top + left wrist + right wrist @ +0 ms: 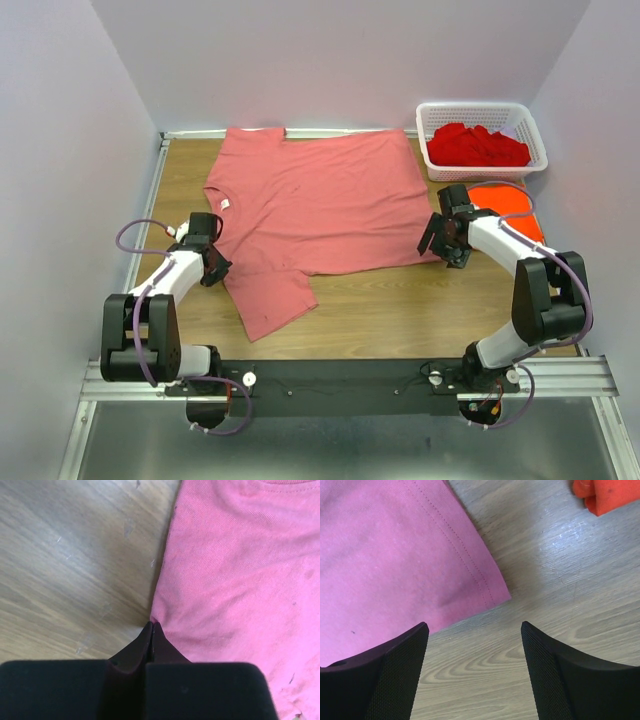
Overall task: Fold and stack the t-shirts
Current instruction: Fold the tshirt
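The left gripper point(152, 630) has its fingers pressed together at the left edge of the pink tee point(320, 205), by the near sleeve. They seem to pinch a bit of that edge, though the wrist view does not show this for certain. The pink tee lies flat on the table point(400, 300) with its long axis left to right: neck end left, hem right, one sleeve far and one near.

The right gripper point(475, 665) hangs spread wide above bare wood just near of the near-right hem corner, touching nothing. That corner lies slightly far of its fingers, between them and nearer the right one. Each arm is thus nearest to one end of the near edge, so a far-going fold looks likely once the right fingers take the corner.

There is open wood along the near side, while the far edge lies close to the wall. The folded orange tee point(505, 205) sits just right of the right gripper, leaving little room to swing that way. Red tees point(475, 145) fill the basket point(535, 130) at far right.
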Robot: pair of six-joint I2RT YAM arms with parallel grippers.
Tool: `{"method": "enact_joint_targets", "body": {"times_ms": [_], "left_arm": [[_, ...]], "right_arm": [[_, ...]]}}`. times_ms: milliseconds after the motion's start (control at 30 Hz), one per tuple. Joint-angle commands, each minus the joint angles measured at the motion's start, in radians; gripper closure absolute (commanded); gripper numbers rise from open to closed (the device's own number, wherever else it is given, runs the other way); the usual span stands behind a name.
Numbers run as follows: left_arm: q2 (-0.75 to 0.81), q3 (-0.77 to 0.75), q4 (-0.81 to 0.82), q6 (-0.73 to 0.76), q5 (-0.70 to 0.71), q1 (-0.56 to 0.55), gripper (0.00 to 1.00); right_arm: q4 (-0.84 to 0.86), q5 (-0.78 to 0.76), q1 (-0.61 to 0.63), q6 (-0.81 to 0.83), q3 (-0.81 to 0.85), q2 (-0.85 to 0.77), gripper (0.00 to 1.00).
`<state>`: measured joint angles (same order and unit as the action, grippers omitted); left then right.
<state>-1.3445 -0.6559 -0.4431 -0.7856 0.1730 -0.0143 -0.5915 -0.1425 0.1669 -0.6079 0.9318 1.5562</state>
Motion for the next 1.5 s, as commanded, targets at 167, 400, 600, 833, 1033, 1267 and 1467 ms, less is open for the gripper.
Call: {"method": "enact_joint_targets", "body": {"times_ms": [167, 400, 600, 833, 1033, 1267, 1467], "left_arm": [[0.047, 0.016, -0.055, 0.006, -0.006, -0.003, 1.0], [0.065, 0.007, -0.074, 0.008, -0.012, -0.003, 1.0], [0.062, 0.004, -0.075, 0.014, -0.015, -0.003, 1.0], [0.058, -0.005, -0.088, 0.017, -0.007, -0.003, 1.0], [0.057, -0.022, -0.114, 0.023, -0.013, -0.003, 1.0], [0.059, -0.039, -0.161, 0.037, -0.013, -0.001, 1.0], [0.076, -0.074, -0.233, 0.054, 0.0, -0.001, 1.0]], "right_arm": [[0.055, -0.037, -0.032, -0.061, -0.027, 0.002, 0.25], [0.093, -0.04, -0.043, -0.075, -0.054, 0.028, 0.31], [0.121, -0.048, -0.047, -0.081, -0.067, 0.051, 0.34], [0.131, -0.046, -0.049, -0.075, -0.091, 0.042, 0.46], [0.118, -0.031, -0.05, -0.075, -0.122, -0.001, 0.63], [0.033, -0.046, -0.064, -0.055, -0.114, -0.056, 0.91], [-0.091, -0.02, -0.07, -0.013, -0.067, -0.09, 0.99]]}}
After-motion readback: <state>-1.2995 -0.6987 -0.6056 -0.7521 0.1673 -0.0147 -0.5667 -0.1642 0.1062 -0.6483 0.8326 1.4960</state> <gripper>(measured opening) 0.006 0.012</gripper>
